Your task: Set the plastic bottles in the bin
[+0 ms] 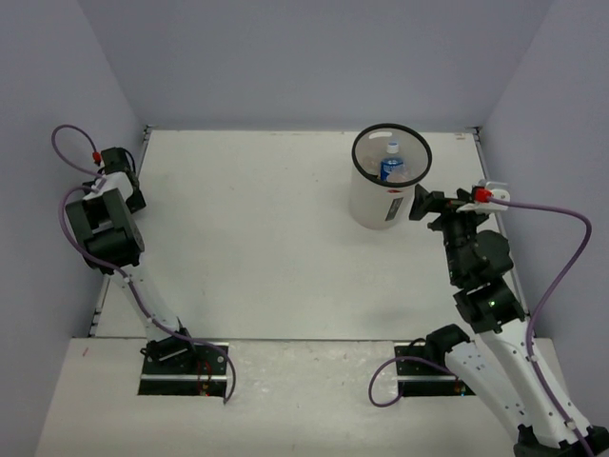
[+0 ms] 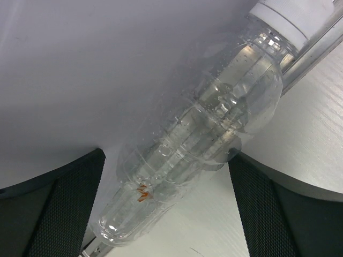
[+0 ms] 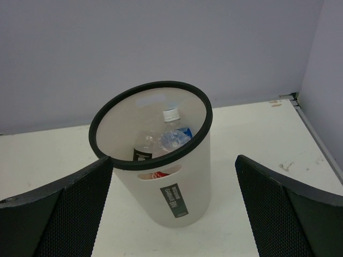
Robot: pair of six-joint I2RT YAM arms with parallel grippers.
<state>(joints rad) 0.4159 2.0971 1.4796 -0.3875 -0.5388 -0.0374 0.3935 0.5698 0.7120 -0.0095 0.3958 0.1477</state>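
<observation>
Left hand (image 2: pixel 166 187): jaws fully apart, gripping nothing. A plain clear bottle (image 2: pixel 214 123) with a white cap (image 2: pixel 292 16) lies between its two fingers, lengthwise along the foot of the side wall (image 2: pixel 80 64) at the desk (image 2: pixel 316 123) edge. Judgement: the step in hand is seizing this bottle. The wall leaves little room, so close squarely across the ribbed body, not the tapering neck, and lift clear before crossing. Right hand (image 3: pixel 172 176): likewise wide open and empty, just beside the bin (image 3: pixel 136 198). The bin stands upright at the desk's far right, holding a blue-labelled bottle (image 3: pixel 174 136) and a black-labelled bottle (image 3: pixel 142 150).
</observation>
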